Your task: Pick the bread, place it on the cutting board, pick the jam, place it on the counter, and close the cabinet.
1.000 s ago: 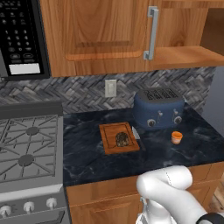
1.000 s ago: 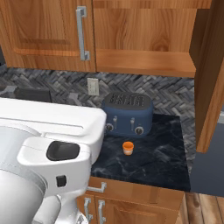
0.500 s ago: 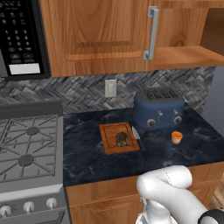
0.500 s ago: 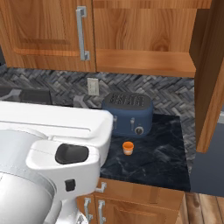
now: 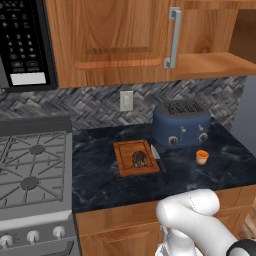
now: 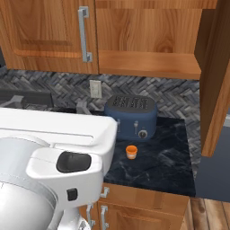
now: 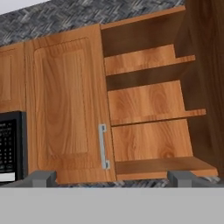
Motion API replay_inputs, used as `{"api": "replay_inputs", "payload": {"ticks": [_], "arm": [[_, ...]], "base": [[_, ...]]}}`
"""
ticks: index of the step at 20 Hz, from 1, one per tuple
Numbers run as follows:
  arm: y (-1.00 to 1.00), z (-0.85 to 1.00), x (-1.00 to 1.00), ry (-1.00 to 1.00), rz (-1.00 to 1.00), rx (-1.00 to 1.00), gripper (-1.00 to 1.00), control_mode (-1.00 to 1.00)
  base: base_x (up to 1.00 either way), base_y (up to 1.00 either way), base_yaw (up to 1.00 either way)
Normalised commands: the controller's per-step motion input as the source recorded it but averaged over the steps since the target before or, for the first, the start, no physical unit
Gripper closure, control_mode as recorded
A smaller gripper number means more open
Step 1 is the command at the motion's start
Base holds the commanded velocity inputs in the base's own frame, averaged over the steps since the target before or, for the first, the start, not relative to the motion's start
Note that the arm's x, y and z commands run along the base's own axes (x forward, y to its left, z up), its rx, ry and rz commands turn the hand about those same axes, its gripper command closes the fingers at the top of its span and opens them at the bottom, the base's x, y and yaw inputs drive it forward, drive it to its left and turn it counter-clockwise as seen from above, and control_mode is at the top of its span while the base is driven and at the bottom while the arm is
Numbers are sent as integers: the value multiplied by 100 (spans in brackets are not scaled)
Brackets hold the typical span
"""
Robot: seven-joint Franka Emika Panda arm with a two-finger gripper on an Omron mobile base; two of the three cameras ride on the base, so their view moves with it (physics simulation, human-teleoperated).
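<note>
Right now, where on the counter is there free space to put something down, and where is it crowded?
The counter is bare in front of the cutting board, toward the stove. Another free patch lies right of the jam, up to the counter's right end. It is crowded in the middle: the bread sits on the board, and the toaster stands close behind the jam.

A blue four-slot toaster (image 5: 181, 123) stands below a white wall outlet (image 5: 126, 100); a black microwave (image 5: 22, 44) hangs above a grey gas stove (image 5: 31, 170).
</note>
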Motion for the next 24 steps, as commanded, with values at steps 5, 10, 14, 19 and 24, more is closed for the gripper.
{"api": "replay_inputs", "payload": {"ticks": [5, 10, 14, 19, 24], "arm": [[-4, -1, 0, 0, -6, 0, -100, -100], [-17, 0, 0, 0, -7, 0, -100, -100], [-26, -3, 0, 0, -4, -1, -100, -100], [-30, -8, 0, 0, -1, -1, -100, -100], [-22, -5, -1, 0, -1, -1, -100, -100]], "base": [[0, 0, 0], [0, 0, 0], [0, 0, 0], [0, 0, 0], [0, 0, 0]]}}
